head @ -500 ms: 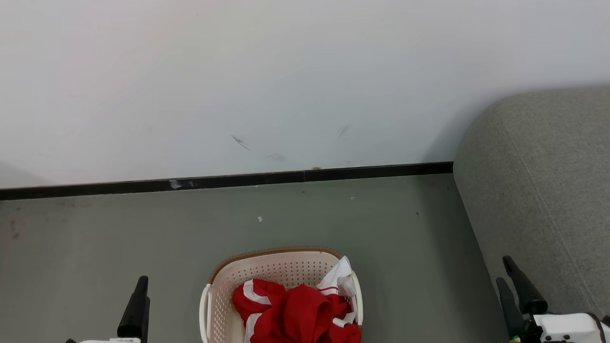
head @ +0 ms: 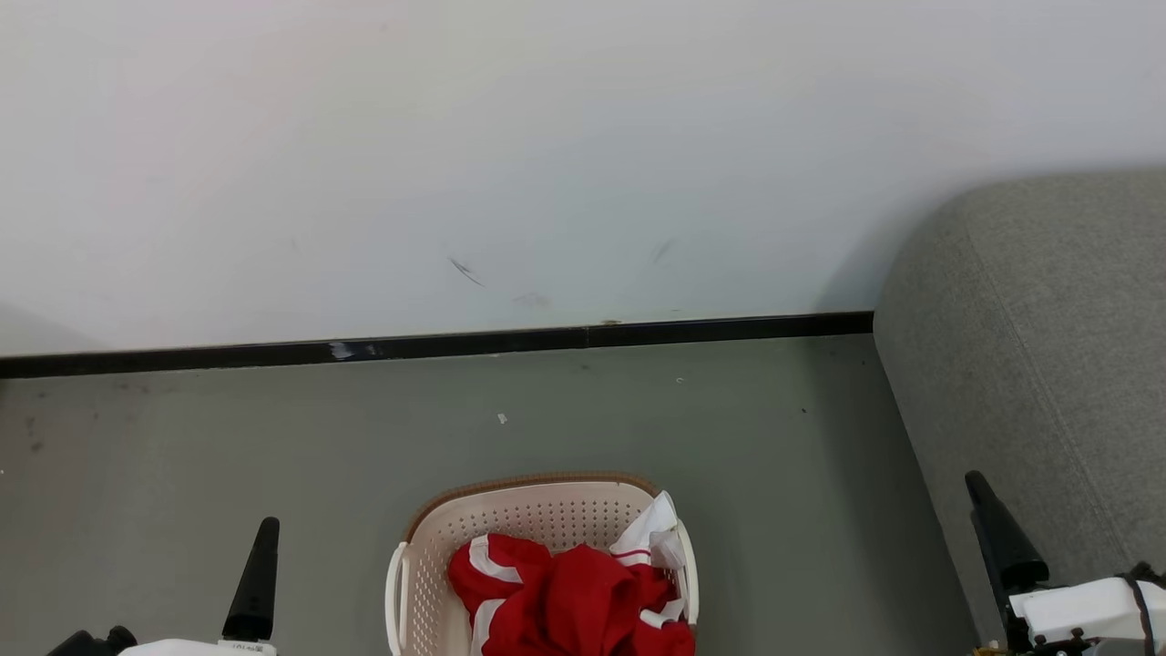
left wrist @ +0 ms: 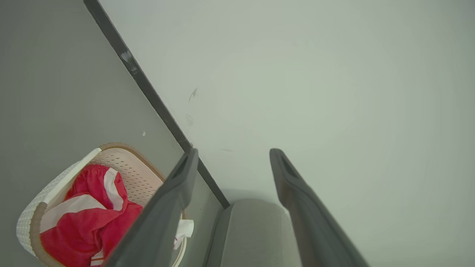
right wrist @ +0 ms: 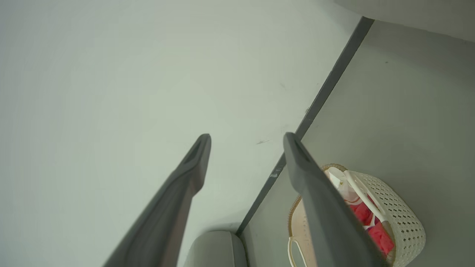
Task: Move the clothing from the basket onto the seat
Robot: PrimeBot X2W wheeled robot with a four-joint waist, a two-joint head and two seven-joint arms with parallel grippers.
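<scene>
The left gripper [left wrist: 234, 152] and right gripper [right wrist: 247, 136] are showing long tapering dark fingers [left wrist: 297, 196]; a black cable [head: 1136, 588] is crossing the right's white wrist housing [head: 1079, 606].

Soft, even light fills sharp pictures, with a faint shadow on the wall [head: 547, 137] beside the seat [head: 1029, 364].

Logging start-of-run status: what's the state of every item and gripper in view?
basket: upright on the floor, loaded.
clothing: crumpled in a heap inside the basket, not gripped.
seat: to the basket's right, no clothing on the visible part.
left gripper: open, holding nothing.
right gripper: open, holding nothing.
</scene>
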